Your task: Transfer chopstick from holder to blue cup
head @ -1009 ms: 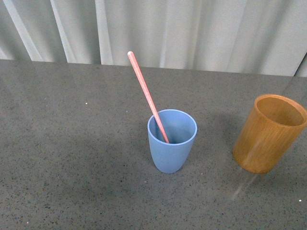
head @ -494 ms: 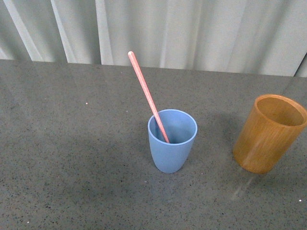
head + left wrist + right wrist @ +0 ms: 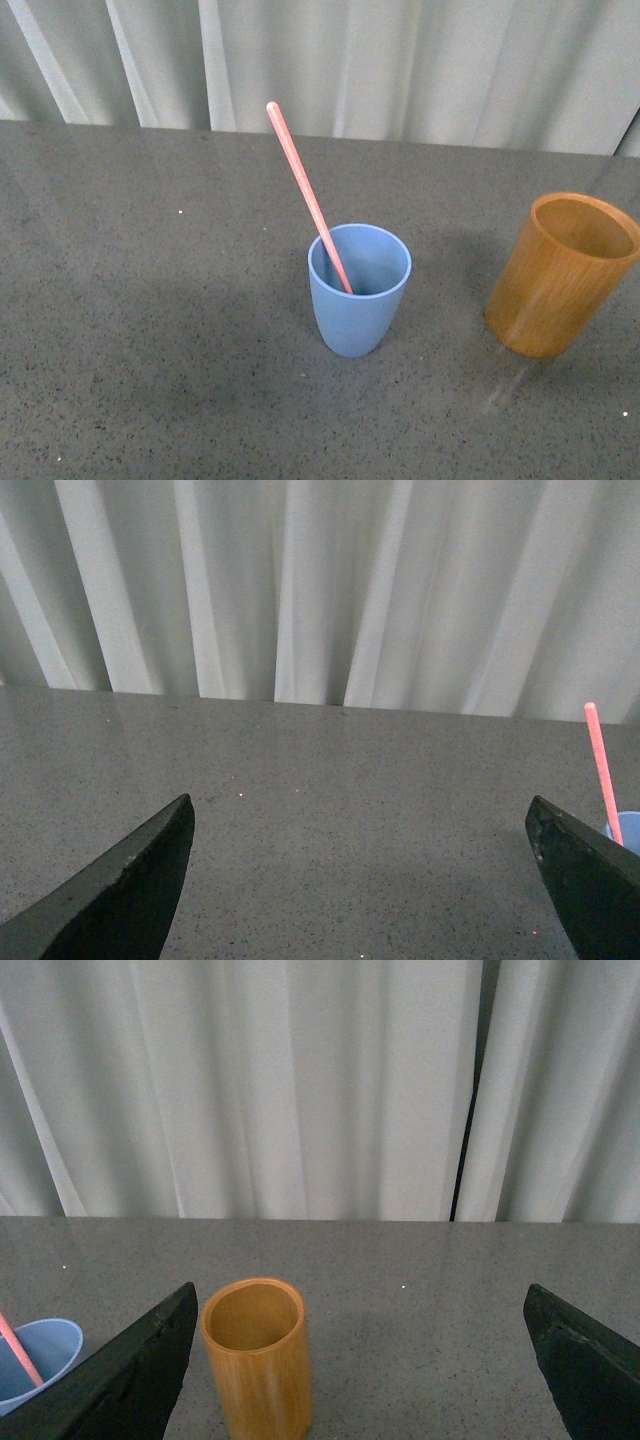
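The transfer appears complete. The pink-red chopstick (image 3: 309, 198) is seen standing in the blue cup (image 3: 359, 291), lower end inside, leaning against the rim with the rounded top tilted away. The wooden holder (image 3: 561, 276) is shown upright and empty, well apart from the cup.

The left gripper (image 3: 365, 880) is held with its fingers (image 3: 125, 885) spread wide and nothing between them; the chopstick and cup are seen just beyond one fingertip. The right gripper (image 3: 365, 1360) is likewise spread and empty, with the holder lying between its fingers (image 3: 130, 1375), closer to one. Nothing further seems to be required.
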Controlling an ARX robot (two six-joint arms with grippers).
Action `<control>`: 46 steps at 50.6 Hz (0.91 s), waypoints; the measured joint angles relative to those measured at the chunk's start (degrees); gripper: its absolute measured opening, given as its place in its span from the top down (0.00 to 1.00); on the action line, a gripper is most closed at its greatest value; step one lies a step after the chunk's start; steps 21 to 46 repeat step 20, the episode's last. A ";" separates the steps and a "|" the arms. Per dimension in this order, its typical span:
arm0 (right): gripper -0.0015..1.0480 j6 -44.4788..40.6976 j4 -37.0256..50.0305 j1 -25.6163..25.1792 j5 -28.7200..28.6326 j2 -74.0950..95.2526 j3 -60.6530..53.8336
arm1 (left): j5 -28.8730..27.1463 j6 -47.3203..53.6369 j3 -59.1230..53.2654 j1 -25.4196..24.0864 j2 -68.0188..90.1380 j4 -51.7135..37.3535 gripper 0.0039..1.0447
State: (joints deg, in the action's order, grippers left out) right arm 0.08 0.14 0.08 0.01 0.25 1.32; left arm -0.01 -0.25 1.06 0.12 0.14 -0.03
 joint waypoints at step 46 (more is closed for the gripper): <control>0.10 0.00 -0.02 0.00 0.00 0.00 0.00 | 0.00 0.00 0.02 0.00 0.00 0.00 0.06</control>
